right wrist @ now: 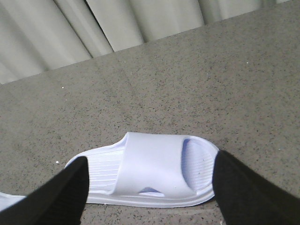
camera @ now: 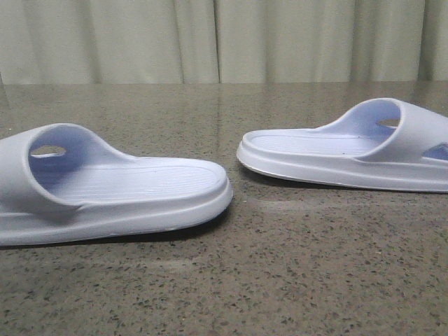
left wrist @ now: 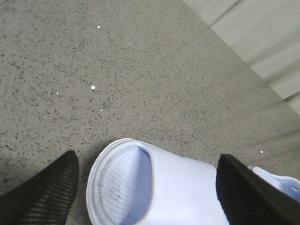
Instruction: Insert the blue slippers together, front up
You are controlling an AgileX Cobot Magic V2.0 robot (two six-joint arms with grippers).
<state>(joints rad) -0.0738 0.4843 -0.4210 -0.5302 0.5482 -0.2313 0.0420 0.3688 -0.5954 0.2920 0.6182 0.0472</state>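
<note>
Left gripper (left wrist: 147, 187) hangs over the near slipper, fingers (left wrist: 44, 194) spread wide along its length, nothing held. Right gripper (right wrist: 150, 187) the same: fingers (right wrist: 243, 187) apart, straddling the other slipper, not touching as far as the wrist view shows.

Slippers both flat on the speckled stone table (camera: 224, 294), soles down, well apart. Left slipper (camera: 105, 185) at the near left, heel end pointing toward centre. Right slipper (camera: 350, 150) farther back on the right, heel end also toward centre, so heels face each other across a gap. Pale curtain (camera: 224, 38) behind.

Handling, by judgement: moulded foam, so light and springy, gives a little under squeeze. Matte surface likely grips well. Not fragile. Wide strap is the soft part and would buckle; the thick sole edge looks stiffer. Best hold probably across the sole sides at the strap, where the fingers already bracket it.
</note>
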